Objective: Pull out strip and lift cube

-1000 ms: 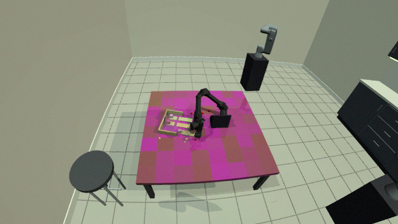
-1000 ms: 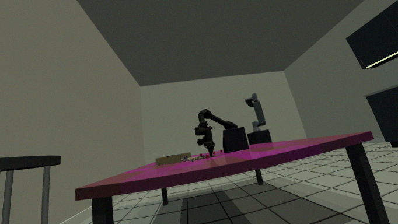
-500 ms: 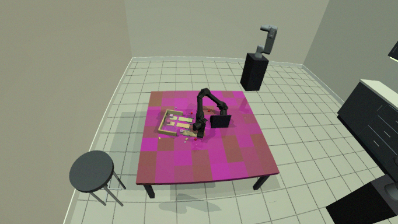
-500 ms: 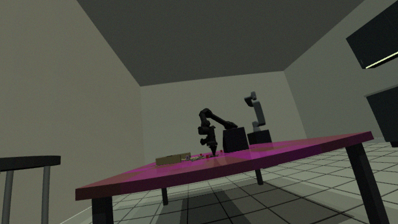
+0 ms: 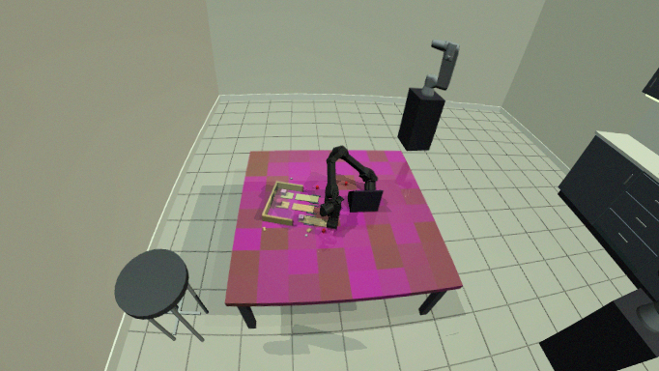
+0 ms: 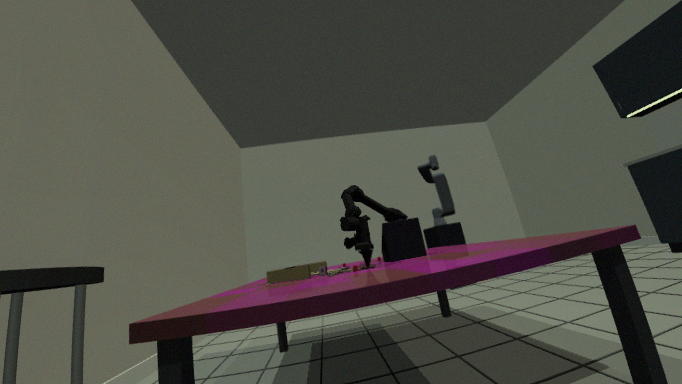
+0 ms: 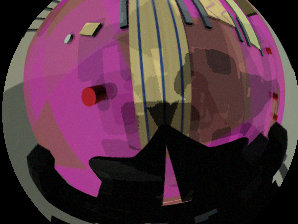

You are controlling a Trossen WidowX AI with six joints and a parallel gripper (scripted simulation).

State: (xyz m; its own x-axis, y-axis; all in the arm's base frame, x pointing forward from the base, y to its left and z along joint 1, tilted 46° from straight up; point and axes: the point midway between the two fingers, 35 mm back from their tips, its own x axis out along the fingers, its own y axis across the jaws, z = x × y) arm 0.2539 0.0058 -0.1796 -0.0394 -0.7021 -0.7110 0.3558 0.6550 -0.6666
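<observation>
My gripper (image 5: 332,226) (image 6: 368,267) (image 7: 164,128) is shut with nothing between its fingers. Its tips are down at the near end of a pale strip with blue lines (image 5: 314,221) (image 7: 150,65). That strip looks unbroken and reaches out of the frame's open side. A small pale cube (image 5: 301,216) (image 6: 323,270) is at its far end; any label is too small to read. The middle strip (image 5: 303,208) and the back strip (image 5: 306,198) each show a gap before their inner pieces. Another pale cube (image 5: 283,191) is at the back strip's inner piece.
A low tan three-sided frame (image 5: 278,219) (image 6: 290,273) surrounds the strips' inner ends. A red cylinder (image 5: 324,231) (image 6: 356,268) (image 7: 89,97), a yellow tile (image 5: 309,230) (image 7: 90,29) and a white disc (image 5: 306,235) (image 7: 68,38) lie beside the blue-lined strip.
</observation>
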